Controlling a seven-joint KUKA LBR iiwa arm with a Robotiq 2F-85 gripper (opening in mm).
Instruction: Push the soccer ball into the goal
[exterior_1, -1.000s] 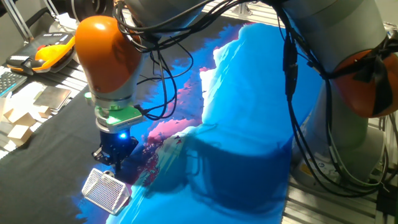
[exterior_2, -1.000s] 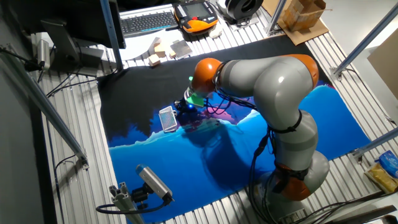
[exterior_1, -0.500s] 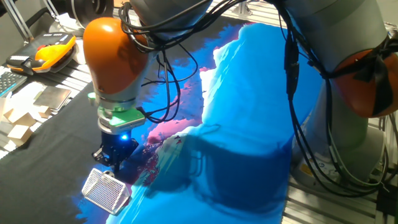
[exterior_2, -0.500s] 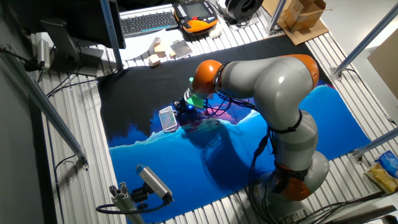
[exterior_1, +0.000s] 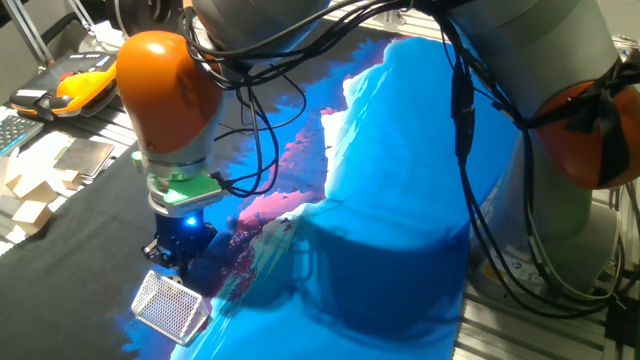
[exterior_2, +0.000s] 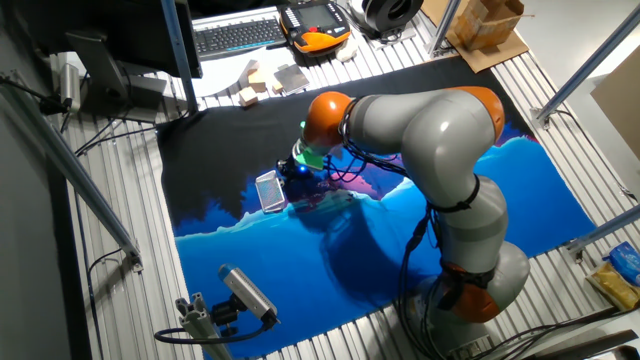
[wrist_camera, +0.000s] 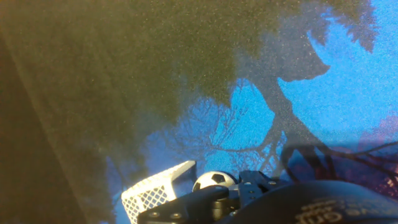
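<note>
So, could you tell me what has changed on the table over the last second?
The arm's orange wrist swung slightly away from the goal and then back past where it began; the gripper shifted with it, low beside the goal. Nothing was grasped or released. The goal kept its place. The soccer ball shows clearly only in the hand view, just outside the goal's mouth.

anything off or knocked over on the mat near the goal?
Nothing stands out. The goal sits on the printed mat just below the gripper, no visible damage. In the hand view the soccer ball lies right beside the goal, partly hidden by the gripper.
</note>
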